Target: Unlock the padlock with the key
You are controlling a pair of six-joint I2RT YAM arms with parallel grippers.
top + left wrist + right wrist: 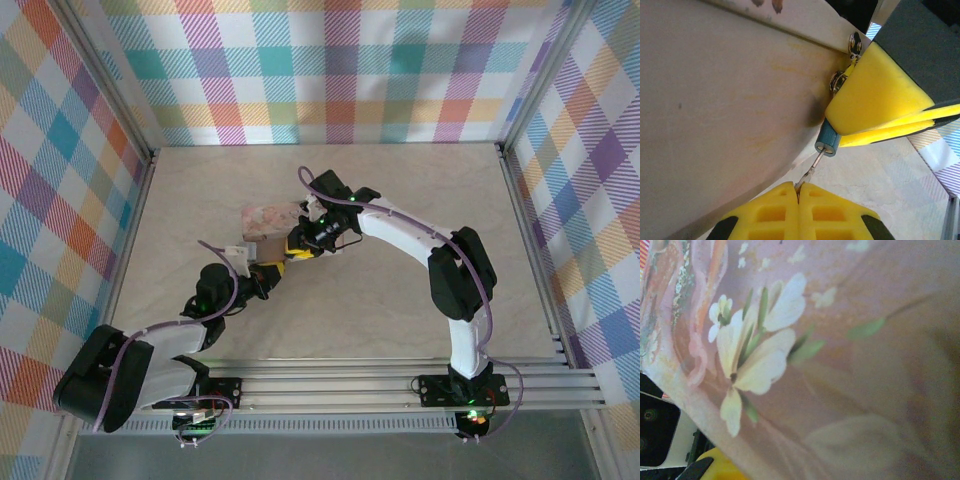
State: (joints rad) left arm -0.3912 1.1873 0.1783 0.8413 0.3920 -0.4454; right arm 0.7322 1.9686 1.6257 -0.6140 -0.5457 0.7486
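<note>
My left end effector (799,187) sits nearest the lens, yellow fingertips pressed together and pinching the thin metal key (811,169) by its near end.

Big to small:
- The pale marbled desk (420,320) has plaid walls (340,70) on three sides.
- My two arms meet over the middle of it, the left coming from lower left and the right arcing in from lower right.
- The pink flowered tin box (865,390) sits mid-desk, just behind both end effectors. Its cream side runs close along my left wrist view. The right wrist view shows white flower print on its pink face.
- My right end effector (299,247) is at the middle of the tin's near side, clamped on the padlock (867,95), with its yellow, black-backed fingers.
- The padlock is a small blue-grey cylinder, tilted, hanging at the metal hasp (855,42) on the tin's edge.
- The key shank runs from my left fingertips up to that cylinder's face, tip at the keyhole. I can't tell how deep it sits.
</note>
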